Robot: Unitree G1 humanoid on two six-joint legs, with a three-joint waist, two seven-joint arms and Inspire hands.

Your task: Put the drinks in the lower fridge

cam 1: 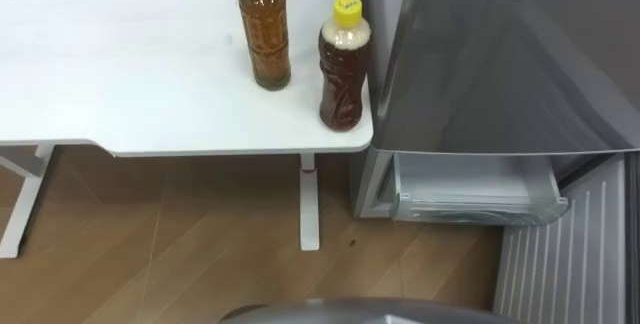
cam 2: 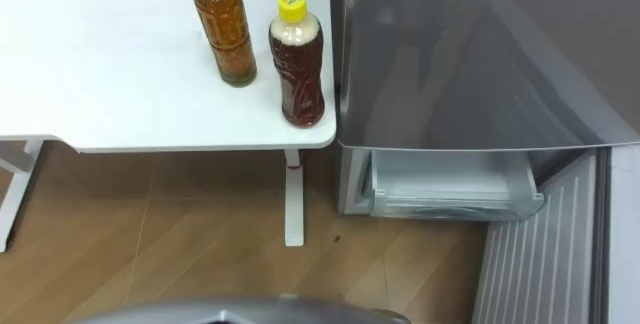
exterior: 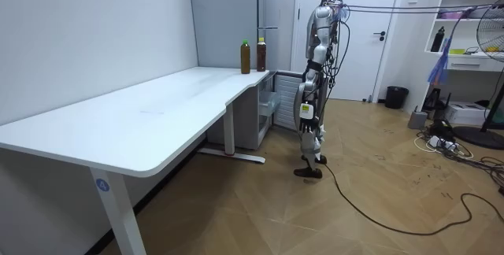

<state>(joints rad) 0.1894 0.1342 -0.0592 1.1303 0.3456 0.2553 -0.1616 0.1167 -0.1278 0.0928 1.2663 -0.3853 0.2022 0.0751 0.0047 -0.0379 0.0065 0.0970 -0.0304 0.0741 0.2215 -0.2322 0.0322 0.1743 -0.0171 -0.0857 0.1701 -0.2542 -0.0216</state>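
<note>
two bottles are standing upright on the table's corner, just beside the fridge (cam 1: 500,64): a green-capped bottle (cam 1: 264,30) and, nearer the edge, a yellow-capped bottle (cam 1: 344,64), close but apart. one lower drawer (cam 1: 475,189) is sitting pulled open under the fridge's grey front. the one white table (cam 1: 120,74) is standing on a wood floor (cam 1: 180,244). the robot is standing facing the fridge, its left hand (exterior: 305,110) hanging by the hip, open. one door (exterior: 370,35) and one bin (exterior: 396,97) are showing behind it.
</note>
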